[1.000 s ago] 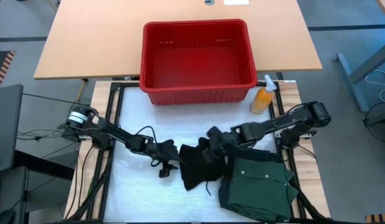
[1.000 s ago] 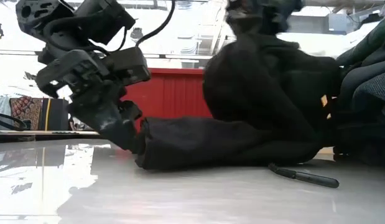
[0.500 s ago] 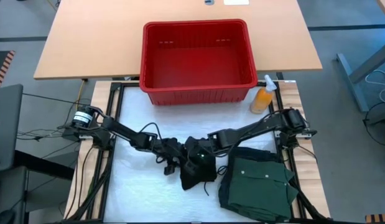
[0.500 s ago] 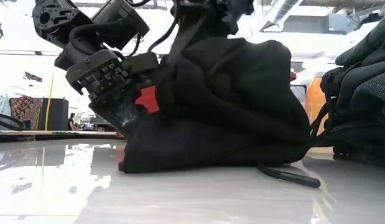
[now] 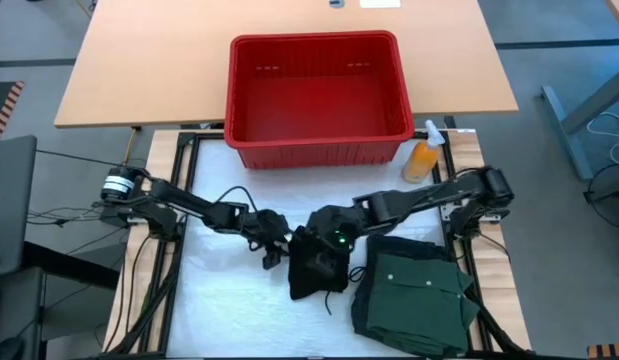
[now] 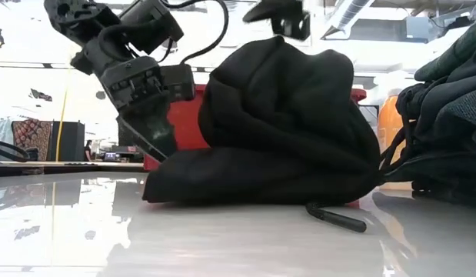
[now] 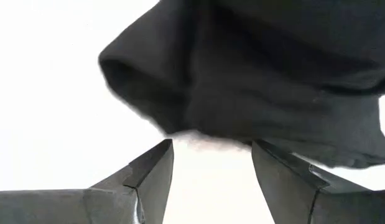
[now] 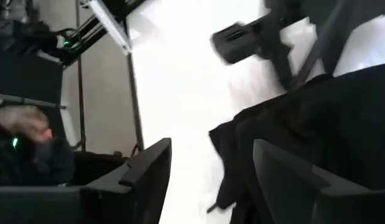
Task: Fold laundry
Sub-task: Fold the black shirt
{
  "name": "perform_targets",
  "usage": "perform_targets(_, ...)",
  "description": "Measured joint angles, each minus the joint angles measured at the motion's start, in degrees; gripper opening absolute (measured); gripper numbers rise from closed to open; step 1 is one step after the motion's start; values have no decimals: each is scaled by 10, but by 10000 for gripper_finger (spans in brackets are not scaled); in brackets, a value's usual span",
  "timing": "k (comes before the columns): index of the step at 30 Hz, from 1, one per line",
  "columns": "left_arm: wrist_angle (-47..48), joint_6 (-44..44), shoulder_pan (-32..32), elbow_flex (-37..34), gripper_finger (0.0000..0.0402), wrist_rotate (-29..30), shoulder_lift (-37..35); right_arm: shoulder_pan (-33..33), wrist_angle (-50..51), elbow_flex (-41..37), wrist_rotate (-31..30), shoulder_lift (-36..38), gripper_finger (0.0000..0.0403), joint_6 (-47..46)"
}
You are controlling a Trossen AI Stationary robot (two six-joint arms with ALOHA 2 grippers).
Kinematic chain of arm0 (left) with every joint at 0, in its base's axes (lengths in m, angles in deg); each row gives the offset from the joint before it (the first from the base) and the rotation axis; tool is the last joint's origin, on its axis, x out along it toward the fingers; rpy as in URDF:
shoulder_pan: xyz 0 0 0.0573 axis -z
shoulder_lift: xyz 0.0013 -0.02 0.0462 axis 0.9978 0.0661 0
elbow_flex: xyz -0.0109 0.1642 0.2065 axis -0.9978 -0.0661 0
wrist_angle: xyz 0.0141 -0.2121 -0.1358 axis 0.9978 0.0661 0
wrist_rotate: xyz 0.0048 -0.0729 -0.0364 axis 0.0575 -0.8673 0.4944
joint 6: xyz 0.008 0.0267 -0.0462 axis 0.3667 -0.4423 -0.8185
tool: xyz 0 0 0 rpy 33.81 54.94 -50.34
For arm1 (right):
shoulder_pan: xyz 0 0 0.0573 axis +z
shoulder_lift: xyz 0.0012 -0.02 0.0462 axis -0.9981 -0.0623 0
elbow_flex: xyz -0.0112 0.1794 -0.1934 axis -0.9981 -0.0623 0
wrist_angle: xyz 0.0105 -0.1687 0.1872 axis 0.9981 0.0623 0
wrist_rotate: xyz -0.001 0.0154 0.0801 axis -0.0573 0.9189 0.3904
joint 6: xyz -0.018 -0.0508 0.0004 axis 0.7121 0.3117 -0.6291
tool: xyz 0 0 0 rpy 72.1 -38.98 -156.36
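Mid-table, on the white glossy work surface (image 5: pixel 219 290), you've got a black garment (image 5: pixel 317 265) bunched into a soft, rounded heap; low view shows it as a lumpy dome w/ a flat fold spread under it and a thin dark cord (image 6: pixel 335 216) trailing out front. Left gripper (image 5: pixel 274 243) sits just beside the heap's left edge, fingers apart, nothing between them; wrist view shows bare white surface in the gap and the cloth's edge just beyond the tips. Right gripper (image 5: pixel 327 222) hovers over the heap's top, fingers spread, released, not gripping fabric. Right of the heap, a small gap away from it, lies a dark green buttoned shirt (image 5: pixel 414 290), roughly squared, matte woven look. Behind: red plastic basket (image 5: pixel 317 150) w/ ribbed walls, orange spray bottle (image 5: pixel 422 158) near its right corner.
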Motion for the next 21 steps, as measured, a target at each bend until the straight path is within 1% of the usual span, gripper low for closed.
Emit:
perform_targets(3,61,0,-10,0,208,10,-38,26,44,-1,-45,34,255,18)
perform_targets(5,103,-3,-16,0,208,18,-66,56,71,-15,-102,58,255,44)
perform_targets(7,119,-18,-19,-1,208,25,-94,82,69,-60,-152,87,252,40)
perform_targets(9,122,-36,-20,-1,208,33,-124,96,29,-115,-170,110,246,12)
perform_targets(11,79,-56,-20,-1,208,48,-151,102,-27,-170,-207,126,236,-10)
perform_targets(14,10,-78,-20,0,208,97,-177,105,-98,-227,-253,127,220,-29)
perform_targets(16,-31,-81,-20,1,208,129,-179,105,-122,-240,-269,121,210,-28)
perform_targets(18,-38,-78,-20,10,208,147,-170,106,-147,-242,-288,121,200,-19)
perform_targets(21,-31,-73,-25,39,208,148,-131,101,-152,-242,-331,121,185,-12)
